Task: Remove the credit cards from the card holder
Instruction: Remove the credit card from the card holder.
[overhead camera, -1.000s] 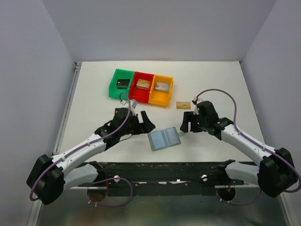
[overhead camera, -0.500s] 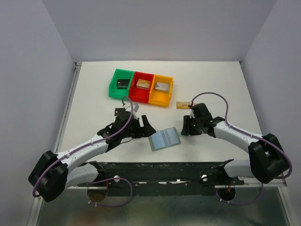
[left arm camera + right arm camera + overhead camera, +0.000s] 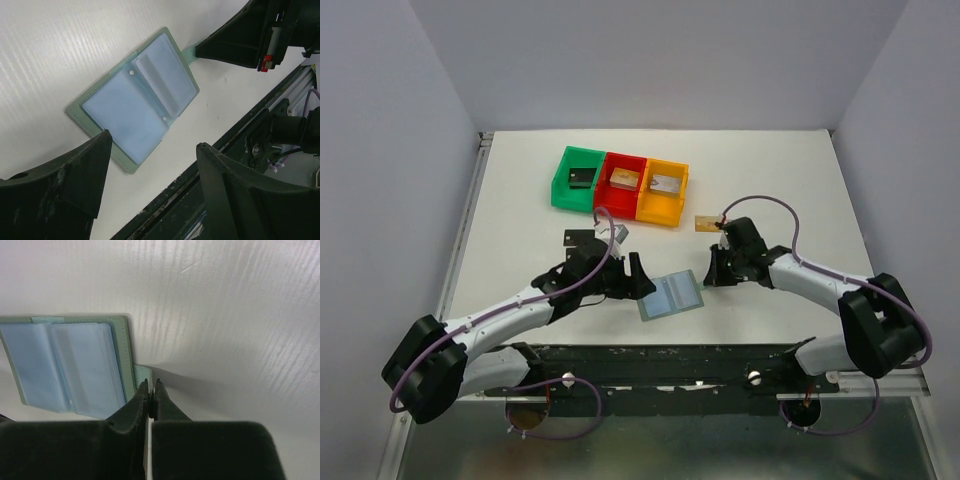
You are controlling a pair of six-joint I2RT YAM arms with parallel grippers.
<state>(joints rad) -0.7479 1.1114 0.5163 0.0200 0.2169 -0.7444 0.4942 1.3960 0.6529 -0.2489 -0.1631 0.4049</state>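
The table (image 3: pixel 520 200) is a white sheet with fine parallel ribbing, matte. On it, the left arm (image 3: pixel 510 310) and right arm (image 3: pixel 820 285) are white-shelled with black joints and looping purple cables.

At the far side stand three boxy plastic bins in a touching row: green bin (image 3: pixel 563 185), red bin (image 3: pixel 620 207) and orange bin (image 3: pixel 660 212). They hold a black piece (image 3: pixel 582 177), a tan piece (image 3: pixel 624 178) and a silver piece (image 3: pixel 665 183).

The card holder (image 3: pixel 670 295) lies open and flat near the table's near edge, between the two grippers. It is a grey-green rectangle with a stitched border, and its pale blue, glossy, translucent pockets (image 3: pixel 135 97) face up, with a centre fold and two small white studs. Whether cards sit in the pockets cannot be told.

A gold-tan credit card (image 3: pixel 709 223), thin and rectangular, lies flat just beyond the right wrist, apart from the holder.

The left gripper (image 3: pixel 152 150) has broad, matte black wedge-shaped fingers (image 3: pixel 75 170) set wide apart. They hold nothing and sit over the holder's near left corner; they do not touch it.

The right gripper (image 3: pixel 150 390) has its fingers pressed together. They are clamped on the small green closing tab (image 3: pixel 141 374) that sticks out of the holder's right edge.
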